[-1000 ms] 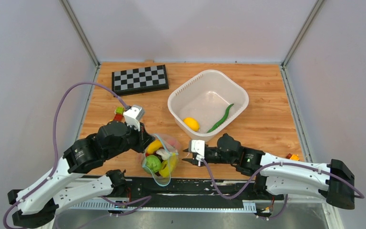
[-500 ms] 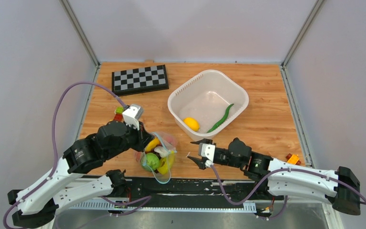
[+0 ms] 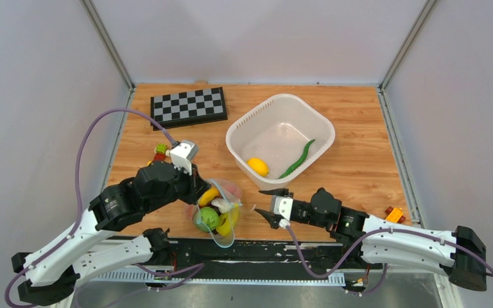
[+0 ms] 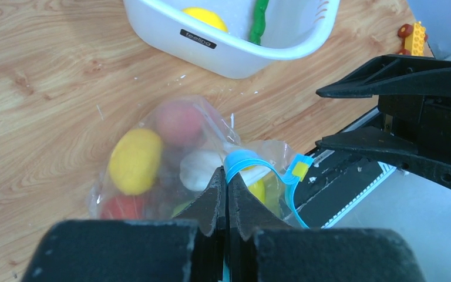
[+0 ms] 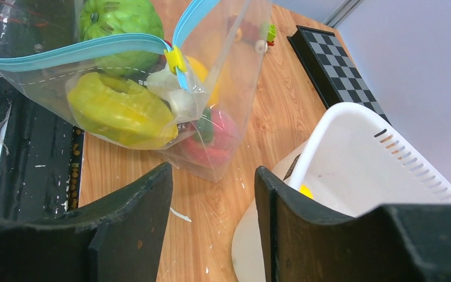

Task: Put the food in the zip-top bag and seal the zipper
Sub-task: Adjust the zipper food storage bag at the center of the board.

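The clear zip-top bag [image 3: 215, 212] stands at the table's near edge and holds several pieces of food: a yellow lemon [image 4: 135, 160], a green fruit [image 5: 120, 20], a yellow ring-shaped piece [image 5: 120, 111] and red pieces. My left gripper [image 4: 227, 176] is shut on the bag's teal-blue zipper strip [image 4: 243, 160] and holds the mouth open. My right gripper [image 3: 264, 206] is open and empty, just right of the bag. A yellow lemon [image 3: 257, 166] and a green chili [image 3: 298, 159] lie in the white basket [image 3: 276, 102].
A folded checkerboard [image 3: 189, 106] lies at the back left. Toy blocks [image 3: 160, 151] sit by the left arm, and more toy blocks [image 3: 395, 212] sit at the right near the right arm. The basket's wall shows close to the right fingers [image 5: 340, 147].
My right gripper has opened and drawn back to the right, away from the bag. The left gripper keeps its hold on the zipper strip; the bag has shifted slightly.
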Robot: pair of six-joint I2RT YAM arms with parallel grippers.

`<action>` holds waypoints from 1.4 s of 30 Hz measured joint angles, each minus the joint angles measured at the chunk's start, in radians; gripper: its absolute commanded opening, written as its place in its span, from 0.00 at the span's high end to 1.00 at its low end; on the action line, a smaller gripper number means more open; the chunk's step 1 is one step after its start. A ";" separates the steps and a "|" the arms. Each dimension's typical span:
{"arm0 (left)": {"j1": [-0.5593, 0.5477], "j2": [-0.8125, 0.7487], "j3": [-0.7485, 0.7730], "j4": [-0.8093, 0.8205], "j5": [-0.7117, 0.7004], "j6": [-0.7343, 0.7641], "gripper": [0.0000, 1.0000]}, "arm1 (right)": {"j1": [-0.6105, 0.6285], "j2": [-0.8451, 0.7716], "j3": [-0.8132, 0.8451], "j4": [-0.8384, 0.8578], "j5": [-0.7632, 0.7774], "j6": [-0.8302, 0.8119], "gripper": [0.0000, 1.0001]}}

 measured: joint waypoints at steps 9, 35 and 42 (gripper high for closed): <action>0.000 -0.001 0.004 0.023 0.113 0.019 1.00 | 0.000 -0.034 -0.003 0.006 -0.019 -0.014 0.51; 0.001 0.145 -0.037 0.185 0.235 -0.003 1.00 | 0.000 -0.141 -0.021 -0.111 -0.220 -0.022 0.52; 0.001 0.114 -0.043 0.196 0.211 -0.003 1.00 | 0.000 -0.122 -0.055 -0.075 -0.203 -0.028 0.52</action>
